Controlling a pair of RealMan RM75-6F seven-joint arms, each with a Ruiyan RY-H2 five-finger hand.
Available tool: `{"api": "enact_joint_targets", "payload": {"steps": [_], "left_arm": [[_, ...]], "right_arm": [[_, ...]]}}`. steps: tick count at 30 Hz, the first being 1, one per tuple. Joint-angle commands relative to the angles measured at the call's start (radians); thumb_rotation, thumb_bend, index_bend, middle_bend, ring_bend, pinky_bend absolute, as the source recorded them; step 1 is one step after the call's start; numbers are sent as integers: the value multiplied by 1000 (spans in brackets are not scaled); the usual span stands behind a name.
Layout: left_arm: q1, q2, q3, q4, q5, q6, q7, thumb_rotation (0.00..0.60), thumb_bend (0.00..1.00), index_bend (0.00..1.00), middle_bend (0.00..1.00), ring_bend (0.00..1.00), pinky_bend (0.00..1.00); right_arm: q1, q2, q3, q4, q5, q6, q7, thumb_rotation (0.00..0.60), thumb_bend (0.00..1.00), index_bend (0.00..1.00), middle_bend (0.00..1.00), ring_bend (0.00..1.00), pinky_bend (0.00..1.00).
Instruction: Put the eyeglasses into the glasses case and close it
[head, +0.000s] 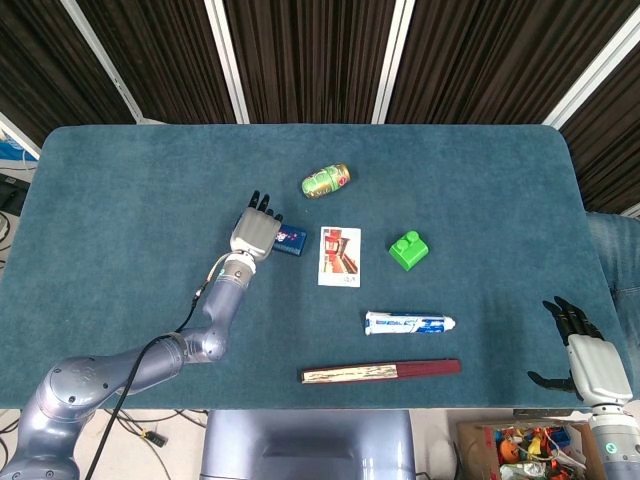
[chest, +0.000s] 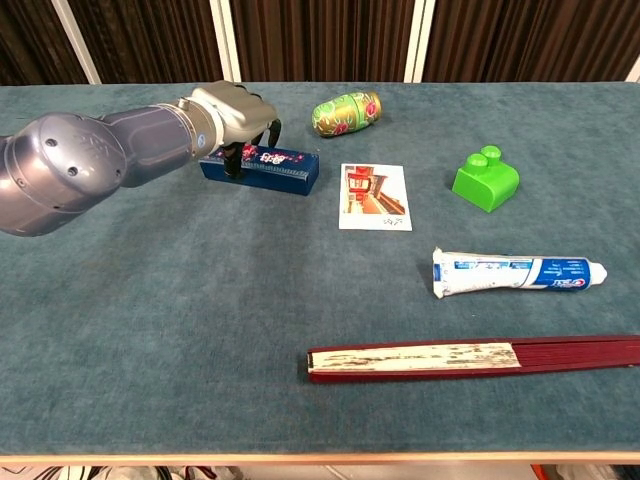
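No eyeglasses and no glasses case show in either view. My left hand (head: 257, 228) (chest: 232, 112) lies over the left end of a small blue box (chest: 268, 170) (head: 291, 240) at the table's middle left. Its thumb hangs down in front of the box and its fingers reach over the back, holding that end. The box lies flat on the cloth. My right hand (head: 583, 352) hangs off the table's right front corner with its fingers spread and nothing in them; the chest view does not show it.
A green patterned can (head: 326, 181) (chest: 346, 111) lies behind the box. A picture card (chest: 375, 196), a green toy block (chest: 484, 179), a toothpaste tube (chest: 515, 272) and a closed dark red fan (chest: 470, 357) lie to the right and front on the blue table (chest: 150, 330).
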Motion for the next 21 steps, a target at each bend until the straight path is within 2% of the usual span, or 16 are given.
{"api": "enact_joint_targets", "payload": {"steps": [1,21], "left_arm": [[-2,-1,3,1,0,2,-2,600,311,261,328,0,0],[-9,-5,17,9,-18,11,-4,600,361,270,348,0,0]], "right_arm": [[0,0,0,0,0,0,0,600,104,103,0,38,178],[0,0,0,-1,5,-1,-5,600,103,103,0,38,178]]}}
